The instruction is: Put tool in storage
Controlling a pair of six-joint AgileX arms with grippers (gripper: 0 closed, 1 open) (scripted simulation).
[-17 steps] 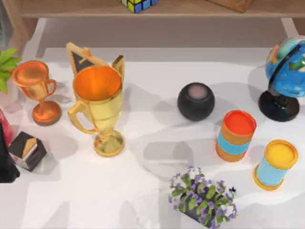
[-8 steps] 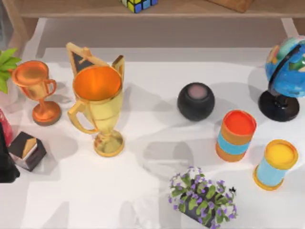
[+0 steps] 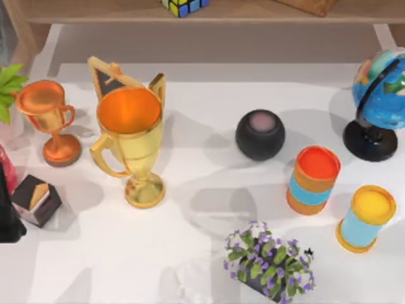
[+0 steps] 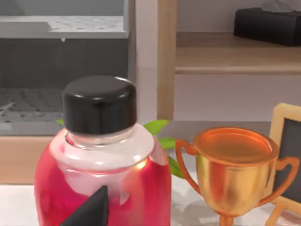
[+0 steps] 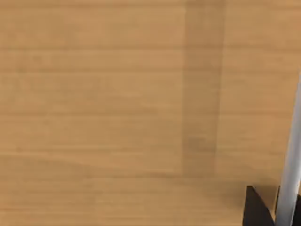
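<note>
L gripper (image 4: pixel 91 210) was seen just beside a red bottle (image 4: pixel 101 160); its grip state couldn't be told.
R gripper (image 5: pixel 257 209) was faced at a wood panel (image 5: pixel 103 103), state likewise unclear. Task's tool couldn't be made out on the table (image 3: pixel 190 253).

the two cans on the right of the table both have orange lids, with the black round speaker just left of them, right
Not quite. In the top view, one can has an orange-red lid, but the other can has a yellow lid. The black round speaker does sit to their left.
</note>
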